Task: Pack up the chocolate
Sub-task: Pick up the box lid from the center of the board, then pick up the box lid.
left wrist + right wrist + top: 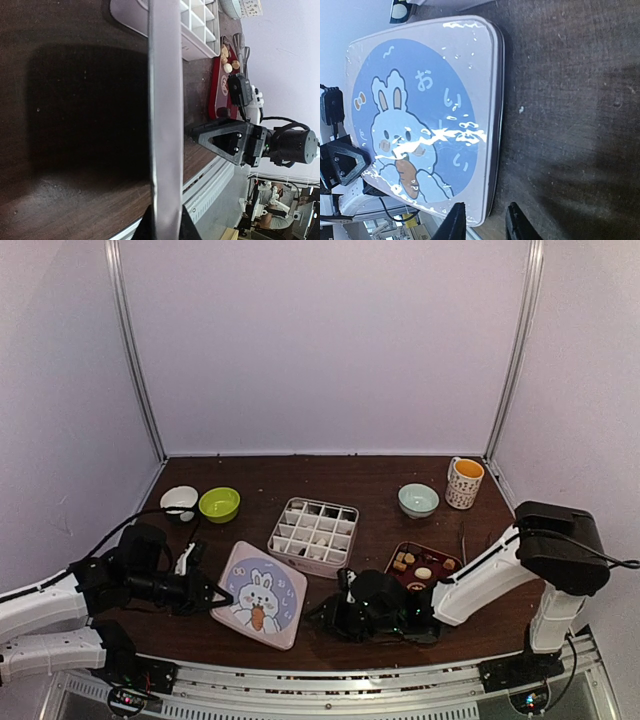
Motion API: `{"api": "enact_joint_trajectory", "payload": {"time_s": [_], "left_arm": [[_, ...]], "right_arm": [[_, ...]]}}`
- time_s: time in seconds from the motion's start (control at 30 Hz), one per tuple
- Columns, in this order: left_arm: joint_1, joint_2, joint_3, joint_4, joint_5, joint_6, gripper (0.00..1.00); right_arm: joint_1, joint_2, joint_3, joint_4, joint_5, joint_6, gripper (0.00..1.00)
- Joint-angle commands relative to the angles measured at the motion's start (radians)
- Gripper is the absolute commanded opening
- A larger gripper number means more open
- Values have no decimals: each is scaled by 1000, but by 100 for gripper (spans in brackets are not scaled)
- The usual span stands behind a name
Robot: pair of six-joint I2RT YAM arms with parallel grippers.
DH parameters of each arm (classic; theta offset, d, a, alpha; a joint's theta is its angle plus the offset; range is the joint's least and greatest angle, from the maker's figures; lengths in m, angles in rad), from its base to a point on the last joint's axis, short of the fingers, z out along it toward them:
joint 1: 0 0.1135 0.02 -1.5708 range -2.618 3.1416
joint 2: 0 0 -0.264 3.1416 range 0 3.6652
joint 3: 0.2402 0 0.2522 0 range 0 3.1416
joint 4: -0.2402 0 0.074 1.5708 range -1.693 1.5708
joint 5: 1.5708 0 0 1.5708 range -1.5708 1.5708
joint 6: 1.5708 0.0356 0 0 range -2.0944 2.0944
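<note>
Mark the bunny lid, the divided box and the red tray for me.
bunny lid [262, 592]: top view, rabbit picture.
divided box [305, 562]: top view, front wall.
red tray [431, 557]: top view, bare inner floor.

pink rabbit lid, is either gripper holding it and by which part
The left gripper pinches the pink square rabbit-printed lid by its left edge; the right gripper is only near the opposite edge, open.

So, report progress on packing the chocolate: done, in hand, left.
Done: a few cells of the divided box look filled, though what is in them is too small to tell. In hand: the left gripper is clamped on the bunny lid at its edge; the right gripper is near its corner, jaws apart. Left: chocolate pieces lie on the red tray, and the box is uncovered.
</note>
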Motion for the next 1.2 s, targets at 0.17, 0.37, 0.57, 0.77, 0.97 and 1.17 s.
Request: {"api": "enact_joint_trajectory", "payload": {"time_s": [0.17, 0.37, 0.57, 0.77, 0.97, 1.17], "left_arm": [[-3, -15, 123, -152, 26, 80, 4], [-3, -54, 246, -261, 50, 120, 1], [-3, -78, 340, -256, 85, 121, 1], [-3, -32, 357, -39, 121, 74, 0], [-3, 83, 417, 209, 162, 60, 0], [-3, 184, 445, 559, 210, -56, 0]], "right_arm": [[-7, -182, -51, -64, 150, -103, 28], [-8, -247, -49, -97, 184, -163, 30], [-9, -360, -55, -98, 198, -256, 39], [-26, -514, -120, -1, 183, -340, 60], [-64, -643, -123, -49, 146, -385, 75], [-85, -778, -104, -172, 171, -457, 86]]}}
